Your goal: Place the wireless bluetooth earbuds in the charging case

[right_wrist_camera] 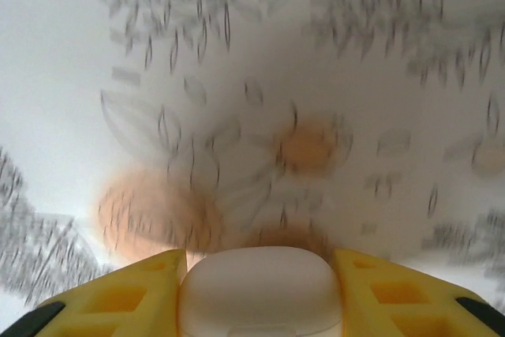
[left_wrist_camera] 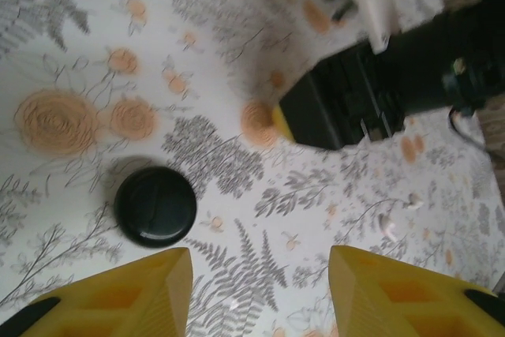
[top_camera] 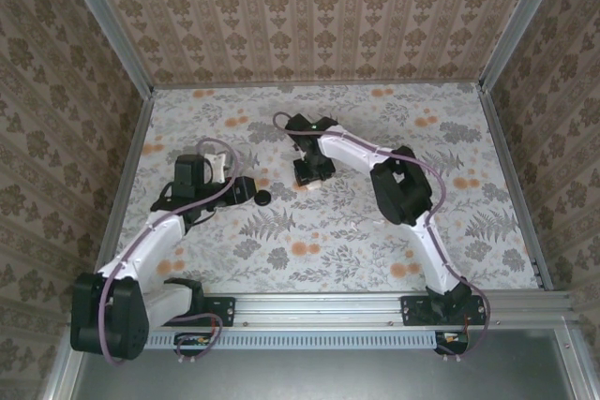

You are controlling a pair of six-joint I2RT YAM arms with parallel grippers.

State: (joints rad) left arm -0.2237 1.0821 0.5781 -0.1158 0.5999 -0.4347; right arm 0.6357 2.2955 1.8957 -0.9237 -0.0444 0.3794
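My right gripper is shut on a white, rounded charging case with its lid closed, held between the yellow fingers low over the flowered cloth. From above, that gripper sits mid-table. A black round case, closed, lies on the cloth just ahead and left of my left gripper, which is open with only cloth between its fingers. In the top view that case lies right beside the left gripper. A tiny white earbud lies loose on the cloth, ahead and right of the left fingers.
The table is covered in a flowered cloth and walled by patterned panels on three sides. The right arm's black wrist reaches in close above the left gripper's area. Open cloth lies to the right and front.
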